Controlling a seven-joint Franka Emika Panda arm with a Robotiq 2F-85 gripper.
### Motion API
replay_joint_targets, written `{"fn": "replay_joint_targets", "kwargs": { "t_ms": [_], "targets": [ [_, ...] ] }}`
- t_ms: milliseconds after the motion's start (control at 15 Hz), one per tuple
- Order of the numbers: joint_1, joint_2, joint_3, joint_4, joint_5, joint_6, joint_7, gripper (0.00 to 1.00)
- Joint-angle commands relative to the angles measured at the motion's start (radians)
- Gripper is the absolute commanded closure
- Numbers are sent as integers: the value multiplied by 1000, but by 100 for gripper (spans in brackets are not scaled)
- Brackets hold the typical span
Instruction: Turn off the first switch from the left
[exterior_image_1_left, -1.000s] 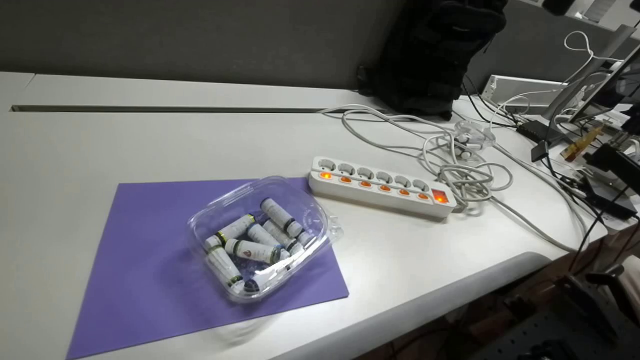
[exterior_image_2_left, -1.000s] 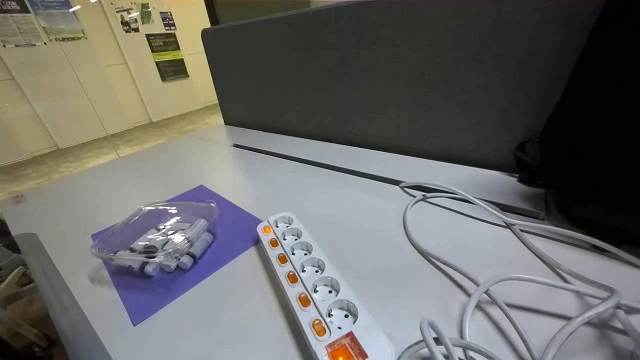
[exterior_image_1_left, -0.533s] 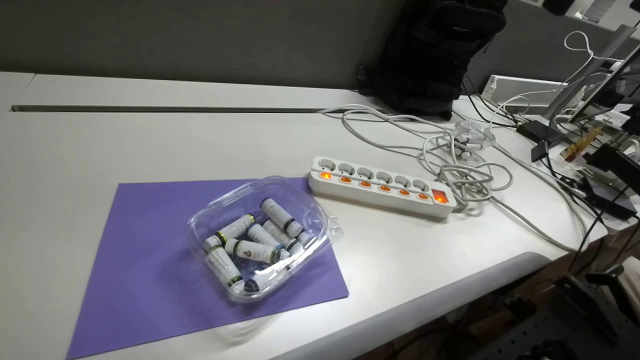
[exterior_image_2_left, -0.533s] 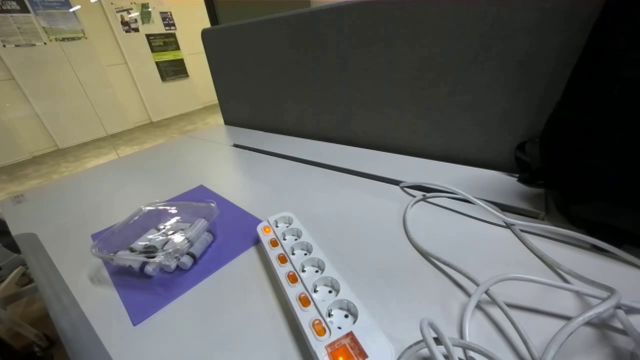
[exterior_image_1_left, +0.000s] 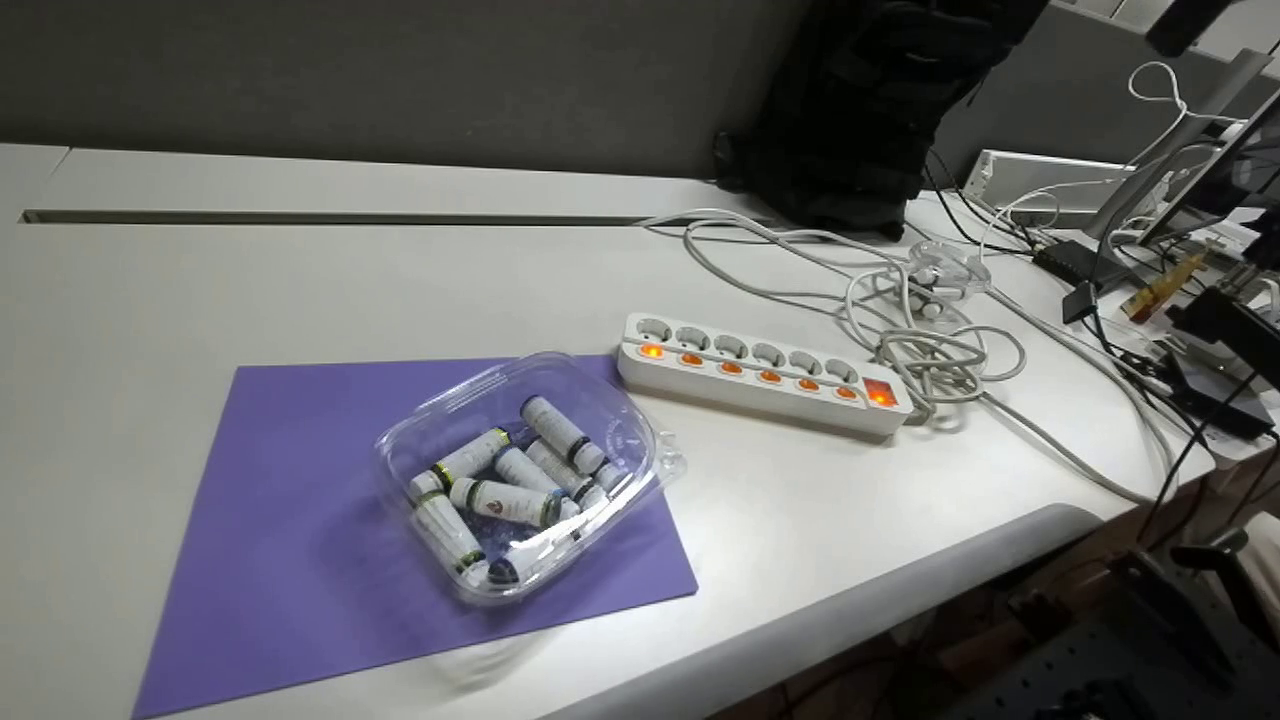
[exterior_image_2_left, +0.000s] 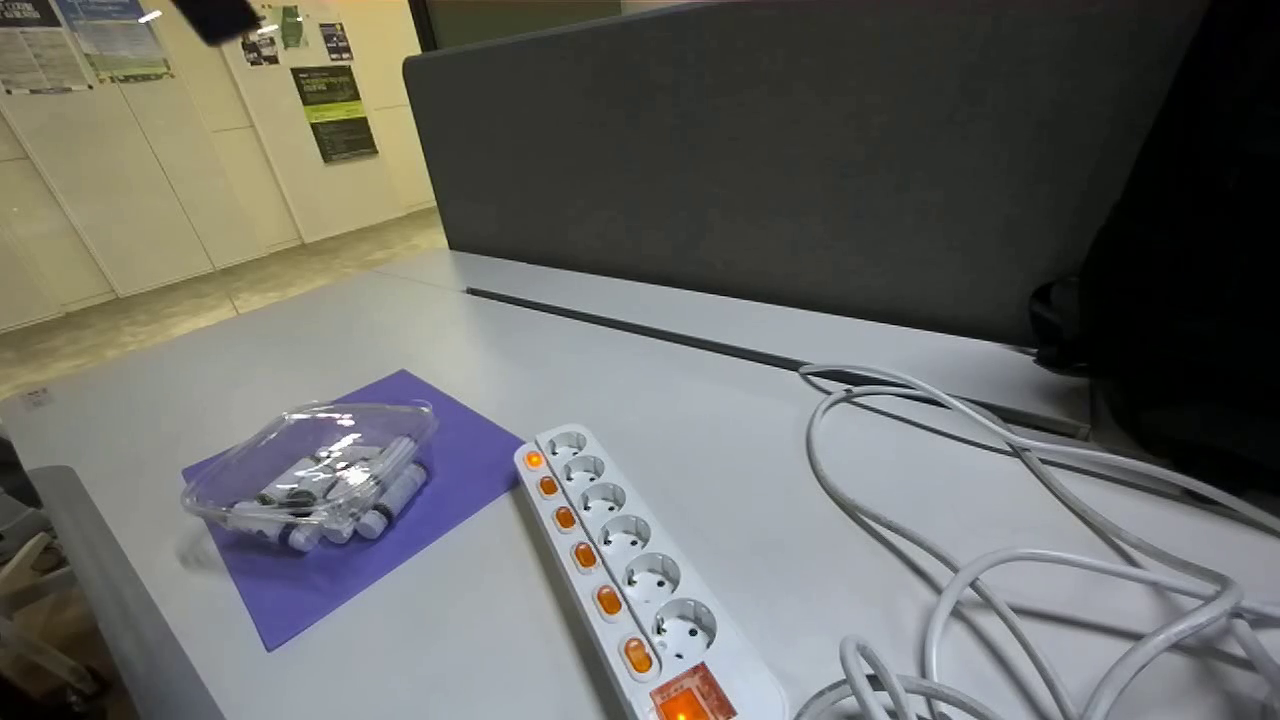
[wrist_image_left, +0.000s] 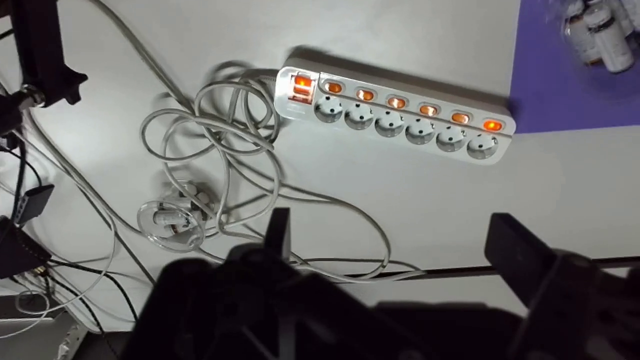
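On a white desk (exterior_image_1_left: 330, 290), a six-socket power strip (exterior_image_1_left: 755, 400) with a tangled pale cord (exterior_image_1_left: 925, 368); the first switch from the left (exterior_image_1_left: 652, 351) (glowing orange) sits at the strip's end beside a purple mat (exterior_image_1_left: 270, 560). On the mat, a clear plastic container (exterior_image_1_left: 592, 388) of labelled vials (exterior_image_1_left: 508, 503). Wrist view: the gripper (wrist_image_left: 390, 215) above the desk, both fingers (wrist_image_left: 276, 234) spread wide apart

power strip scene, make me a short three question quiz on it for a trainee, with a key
1. How many sockets does the white power strip have?
2. True or false: in both exterior views, the first switch from the left glows and sits at the end nearest the purple sheet.
3. In the wrist view, the gripper is: A) shut; B) open; C) hidden.

Key: 1. Six; 2. True; 3. B
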Motion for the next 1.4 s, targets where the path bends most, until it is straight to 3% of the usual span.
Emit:
{"fn": "replay_joint_targets", "kwargs": {
  "t_ms": [0, 267, 667, 933, 1067, 1133, 1200, 1333],
  "targets": [
    [-34, 196, -2, 29, 0, 143, 77, 0],
    [-35, 394, -3, 62, 13, 240, 99, 0],
    [18, 649, -34, 140, 68, 384, 85, 0],
    [73, 779, -61, 210, 129, 405, 61, 0],
    [99, 836, -72, 241, 102, 405, 99, 0],
    [114, 863, -78, 255, 102, 407, 97, 25],
    [129, 884, -86, 267, 100, 405, 102, 27],
    [157, 927, -102, 293, 99, 403, 111, 42]
  ]
}}
